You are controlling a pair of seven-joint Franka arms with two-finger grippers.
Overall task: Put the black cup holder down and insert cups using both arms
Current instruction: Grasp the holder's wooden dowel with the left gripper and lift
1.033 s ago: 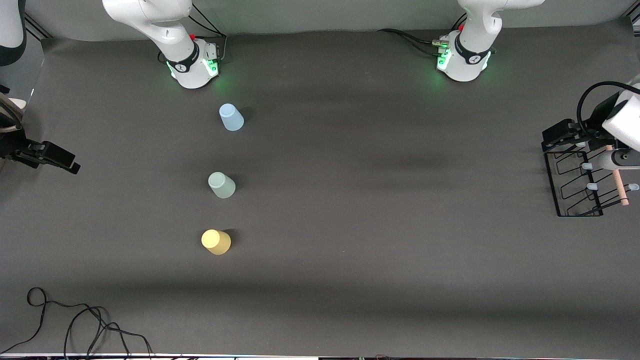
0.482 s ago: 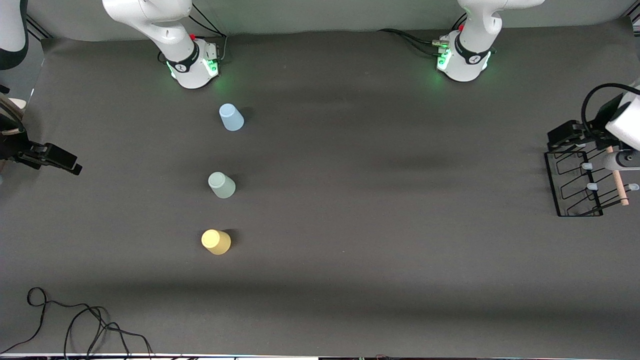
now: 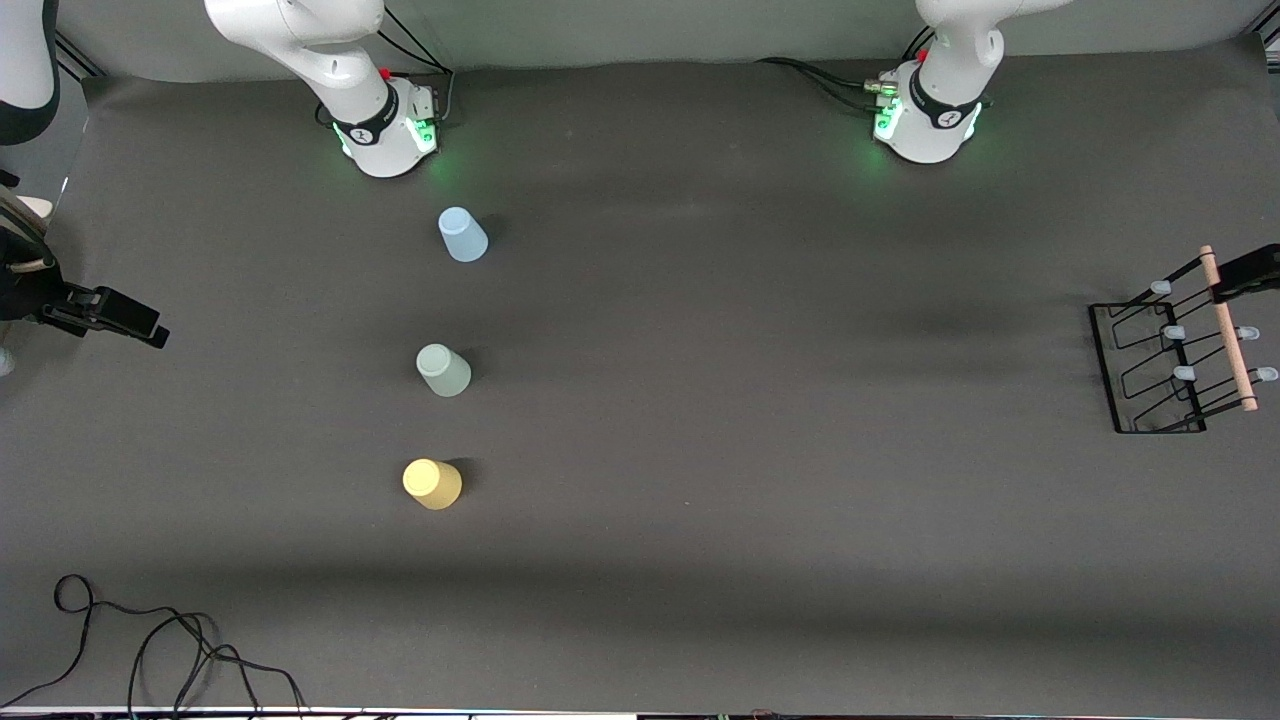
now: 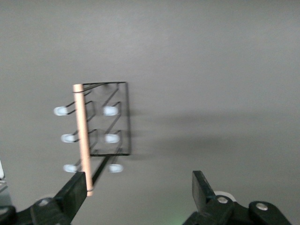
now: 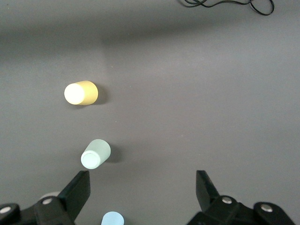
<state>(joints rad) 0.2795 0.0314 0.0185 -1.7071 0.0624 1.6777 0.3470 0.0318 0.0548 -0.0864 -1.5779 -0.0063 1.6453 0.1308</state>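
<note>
Black wire rack [image 3: 1150, 370] stands on the dark grey table [image 3: 750, 450] at the right edge of the front frame, toward the left arm's end; wooden rod handle [image 3: 1226, 330] on top, pale-tipped pegs [image 3: 1184, 373] sticking out along both sides. Nothing on the pegs.

Left hand [image 4: 138, 197] hangs over the rack's farther end, only a black tip visible at the right edge of the front frame. Its wrist view shows the fingers [image 4: 72, 194] spread wide, gripping nothing, one fingertip near the end of the handle.

Three cups sit upside down in a line at centre-left of the front frame, well apart from the rack: blue cup [image 3: 462, 235] farthest from the camera, green cup [image 3: 443, 369] in the middle, yellow cup [image 3: 432, 484] nearest.

Right hand [image 5: 143, 197] is also spread open and empty, up over the table near the blue cup in its wrist view.

Loose black cable [image 3: 150, 640] lies at the lower left corner.
</note>
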